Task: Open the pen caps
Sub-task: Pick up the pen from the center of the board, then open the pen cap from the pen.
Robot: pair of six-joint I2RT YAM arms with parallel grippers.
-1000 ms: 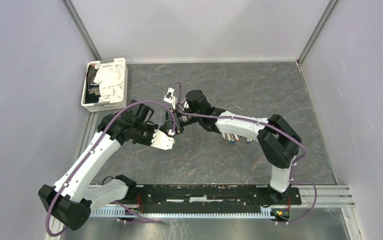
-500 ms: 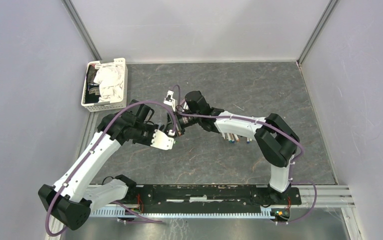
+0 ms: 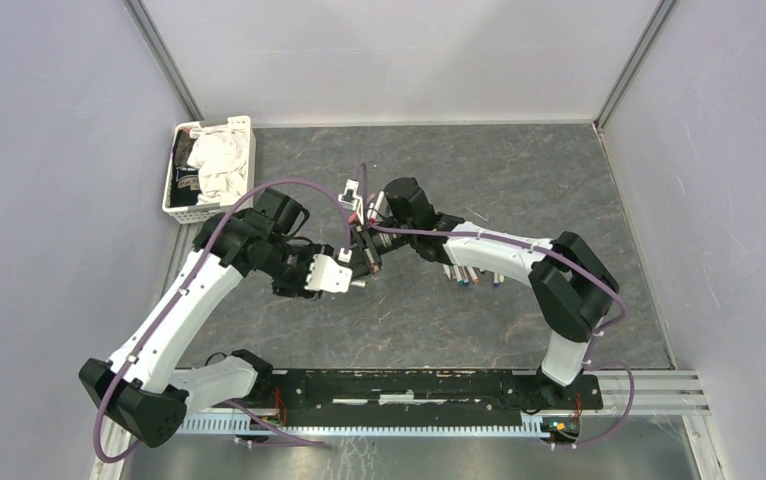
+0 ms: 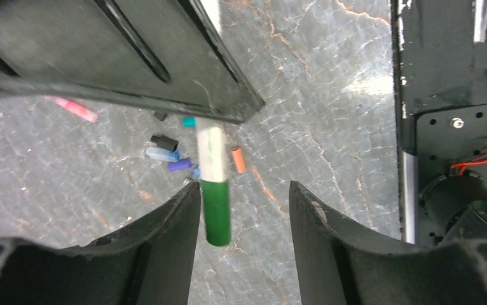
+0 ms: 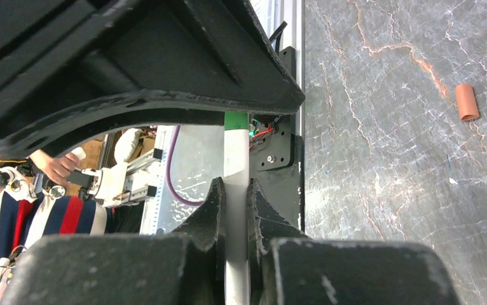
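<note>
Two robot arms met over the middle of a grey marbled counter (image 4: 330, 127), working on one white pen (image 4: 210, 149) held in the air between them. The right claw (image 5: 234, 187) was clamped shut on the pen's white barrel. In the right wrist view the barrel ran straight up between its fingers. The green cap (image 4: 215, 213) was seated on the end of the barrel, so this pen did not look opened yet. The left claw (image 4: 243, 187) stood open around that cap. In the left wrist view the cap hung low in the centre of the frame, between the two dark fingers. It lay right against the left-hand finger and well clear of the right-hand one, and nothing gripped it. The step in hand seemed to be a handover of the pen, with one claw steadying the barrel and the other about to take the cap. The next move probably called for the left claw to close squarely on the green cap. It would then hold the pen while the right claw let go. Several loose caps (image 4: 179, 165) in black, pale blue, purple, orange, teal and pink lay scattered on the counter beside the held pen, mostly to its left, in that view. More pens (image 3: 469, 278) lay in a row under the right arm, right of centre in the overhead view.
</note>
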